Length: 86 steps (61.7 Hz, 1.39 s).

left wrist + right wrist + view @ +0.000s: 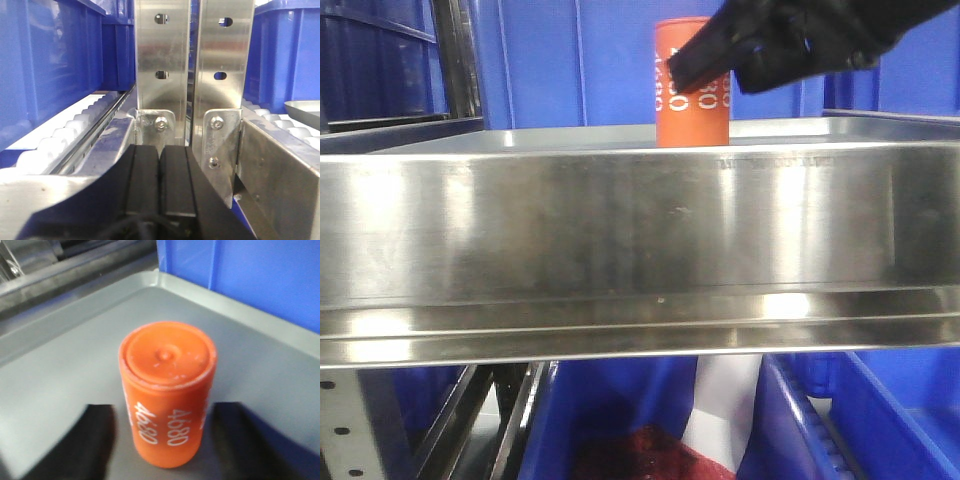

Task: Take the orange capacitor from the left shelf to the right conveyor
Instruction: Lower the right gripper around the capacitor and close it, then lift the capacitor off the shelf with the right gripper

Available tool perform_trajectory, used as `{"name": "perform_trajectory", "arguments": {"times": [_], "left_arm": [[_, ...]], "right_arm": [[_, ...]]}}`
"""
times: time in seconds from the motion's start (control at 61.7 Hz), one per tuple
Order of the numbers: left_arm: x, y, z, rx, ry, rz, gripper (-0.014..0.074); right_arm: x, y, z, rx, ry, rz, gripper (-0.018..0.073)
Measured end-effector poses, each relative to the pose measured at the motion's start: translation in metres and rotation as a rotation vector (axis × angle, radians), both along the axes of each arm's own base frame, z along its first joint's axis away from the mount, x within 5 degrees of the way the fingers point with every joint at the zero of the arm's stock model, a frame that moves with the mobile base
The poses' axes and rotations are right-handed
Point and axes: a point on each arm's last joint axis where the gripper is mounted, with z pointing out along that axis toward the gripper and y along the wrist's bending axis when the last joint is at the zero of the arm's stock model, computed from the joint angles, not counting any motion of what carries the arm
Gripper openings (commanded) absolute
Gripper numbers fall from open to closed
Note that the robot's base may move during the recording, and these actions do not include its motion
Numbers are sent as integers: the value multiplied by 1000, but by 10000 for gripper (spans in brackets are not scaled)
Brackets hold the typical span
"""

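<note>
steel left shelf [620,220], orange capacitor [688,85] upright on it

Blue plastic bins [590,60] behind and below, bolted metal rack uprights [162,55], white roller tracks [65,137] alongside.

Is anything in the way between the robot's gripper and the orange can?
No, nothing visible is. The right gripper has one finger on each side of the orange capacitor, which stands upright on the shelf tray with only bare metal around it.

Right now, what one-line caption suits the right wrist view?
Open right gripper flanks the upright orange capacitor standing on the left shelf, blue bin behind.
</note>
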Motion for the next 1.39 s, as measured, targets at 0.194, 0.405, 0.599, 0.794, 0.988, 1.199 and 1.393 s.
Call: {"name": "perform_trajectory", "arguments": {"times": [0.194,0.405,0.599,0.794,0.988,1.199,1.393], "left_arm": [[0,0,0,0,0,0,-105],[0,0,0,0,0,0,-105],[0,0,0,0,0,0,-105],[0,0,0,0,0,0,-105],[0,0,0,0,0,0,-105],[0,0,0,0,0,0,-105],[0,0,0,0,0,0,-105]], "right_arm": [[5,-2,-1,-15,-16,-43,627],[15,3,7,-6,-35,-41,627],[21,15,2,-13,-19,-13,626],[24,24,-6,-25,5,10,561],[28,23,-9,-37,1,-16,27],[26,21,-4,-31,-19,-24,47],[2,6,34,18,-151,-65,55]]}}
